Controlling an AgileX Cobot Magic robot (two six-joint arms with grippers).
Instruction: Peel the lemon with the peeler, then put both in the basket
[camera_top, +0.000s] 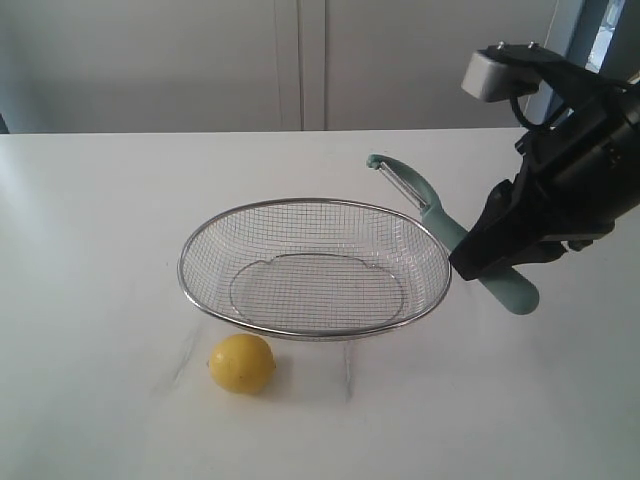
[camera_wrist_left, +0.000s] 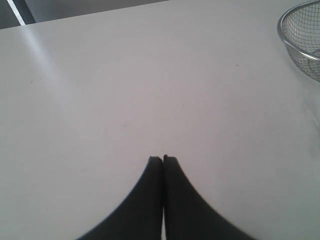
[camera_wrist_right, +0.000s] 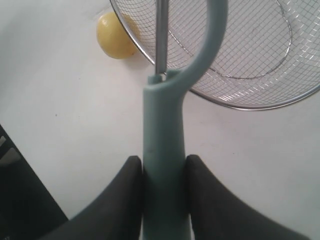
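Observation:
A yellow lemon (camera_top: 241, 363) (camera_wrist_right: 115, 36) rests on the white table just in front of the wire-mesh basket (camera_top: 200, 240) (camera_wrist_right: 250, 102) (camera_wrist_left: 287, 35). My right gripper (camera_top: 480, 258) (camera_wrist_right: 164, 162) is shut on the teal handle of the peeler (camera_top: 430, 210) (camera_wrist_right: 162, 130), held above the table at the basket's right rim, its head and blade reaching over that rim. The left gripper (camera_wrist_left: 163, 159) is shut with nothing in it, over bare table to the left of the basket; it does not show in the exterior view.
The white table (camera_top: 100, 220) runs back to a pale wall. The right arm's black body (camera_top: 570, 170) fills the upper right of the exterior view. A dark edge (camera_wrist_right: 20, 200) shows beside the table in the right wrist view.

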